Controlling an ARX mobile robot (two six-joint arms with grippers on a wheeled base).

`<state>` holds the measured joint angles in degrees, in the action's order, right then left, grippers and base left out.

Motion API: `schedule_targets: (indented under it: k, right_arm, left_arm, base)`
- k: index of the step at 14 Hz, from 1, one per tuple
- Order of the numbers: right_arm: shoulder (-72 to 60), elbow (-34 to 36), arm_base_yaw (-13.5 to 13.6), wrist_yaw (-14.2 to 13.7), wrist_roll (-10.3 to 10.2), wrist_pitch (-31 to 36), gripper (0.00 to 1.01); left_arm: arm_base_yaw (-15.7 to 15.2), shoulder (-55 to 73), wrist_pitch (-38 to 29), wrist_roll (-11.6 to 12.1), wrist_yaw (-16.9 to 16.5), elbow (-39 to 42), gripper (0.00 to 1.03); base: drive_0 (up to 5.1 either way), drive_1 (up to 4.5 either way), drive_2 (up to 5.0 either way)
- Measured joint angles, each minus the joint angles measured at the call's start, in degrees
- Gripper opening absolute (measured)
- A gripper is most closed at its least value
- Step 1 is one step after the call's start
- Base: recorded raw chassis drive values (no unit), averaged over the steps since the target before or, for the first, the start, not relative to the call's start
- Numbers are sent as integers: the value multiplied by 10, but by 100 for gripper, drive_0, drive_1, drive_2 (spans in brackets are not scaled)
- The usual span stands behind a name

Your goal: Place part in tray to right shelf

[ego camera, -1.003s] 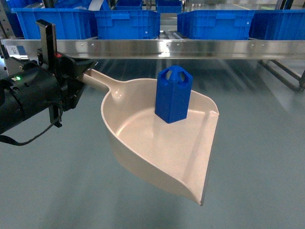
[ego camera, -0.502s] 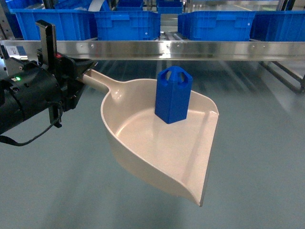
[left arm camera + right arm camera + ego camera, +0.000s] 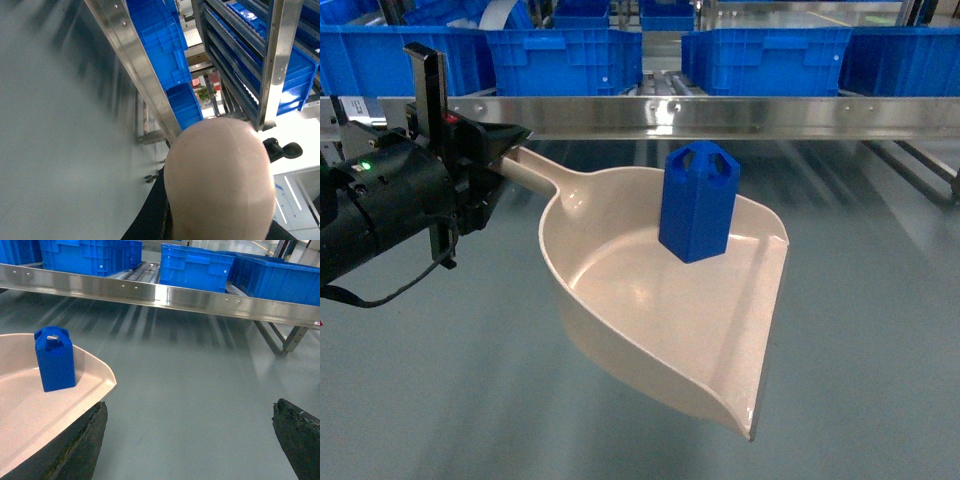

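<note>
The beige tray hangs in the air in front of the right shelf's steel rail. My left gripper is shut on the tray's handle at the left. The blue part stands upright inside the tray, near its far side. In the left wrist view the rounded handle end fills the space at the left gripper. The right wrist view shows the part in the tray, with my right gripper open over bare floor to the tray's right, holding nothing.
Large blue crates stand in a row on the shelf behind the rail, with rollers showing in the gap between them. A steel shelf leg slants down at the right. Grey floor lies under the tray.
In the head view the crates have slid left and the rail has dropped slightly. The tray with the part has shifted a little right, still held by the left gripper.
</note>
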<state>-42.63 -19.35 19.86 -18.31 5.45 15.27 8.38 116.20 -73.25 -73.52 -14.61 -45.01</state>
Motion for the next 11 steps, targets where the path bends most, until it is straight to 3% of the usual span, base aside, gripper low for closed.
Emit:
schedule_targets:
  k: [11]
  right_arm:
    - [0,0,0,0,0,0,98]
  left_arm:
    - [-2,0,-1,0,1,0,16]
  base:
    - [-2,396,-400]
